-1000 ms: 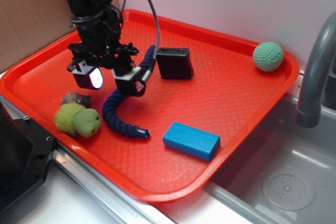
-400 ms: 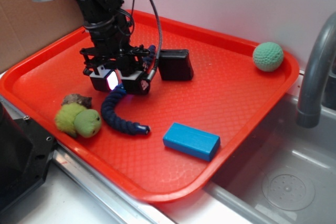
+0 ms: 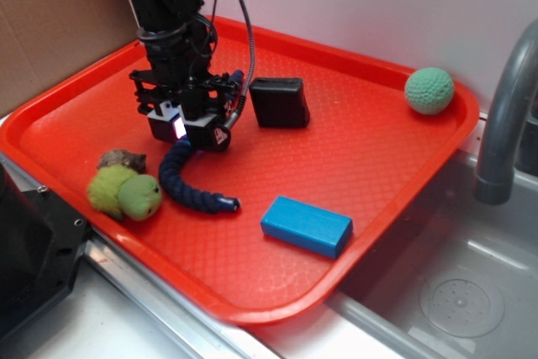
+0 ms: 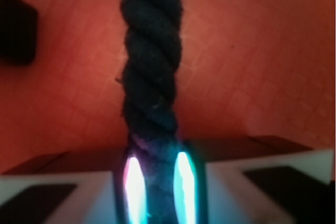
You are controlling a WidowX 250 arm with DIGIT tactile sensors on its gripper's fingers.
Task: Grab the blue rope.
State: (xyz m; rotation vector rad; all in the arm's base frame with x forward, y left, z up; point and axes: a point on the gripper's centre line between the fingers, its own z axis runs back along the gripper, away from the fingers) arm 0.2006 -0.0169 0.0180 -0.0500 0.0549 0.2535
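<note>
A red tray [image 3: 378, 157] sits next to a sink [image 3: 454, 292] with a gray tap [image 3: 504, 115]. The blue rope [image 3: 181, 182] lies on the tray, near the tray's left front edge. It is thick, dark and twisted, and it bends in a curve. One shiny end points toward the front edge. The other part runs up under the robot's black arm [image 3: 168, 14].

The gripper [image 3: 187, 130] is low on the tray and its two fingers are squeezed tight on the rope. In the wrist view the rope [image 4: 149, 77] runs straight up the middle of the picture over the red tray [image 4: 262, 51]. The gripper [image 4: 156, 184] pinches it at the bottom, with a glowing light on each side of the rope.

A green soft toy [image 3: 126, 192] lies near the left front edge, just beside the rope's curve. A black box [image 3: 279, 102] sits behind the rope, close to the gripper. A bright blue block [image 3: 306, 225] lies near the front edge, near the rope's shiny end but not touching it. A green ball [image 3: 429, 90] sits far away in the back right corner of the tray.
</note>
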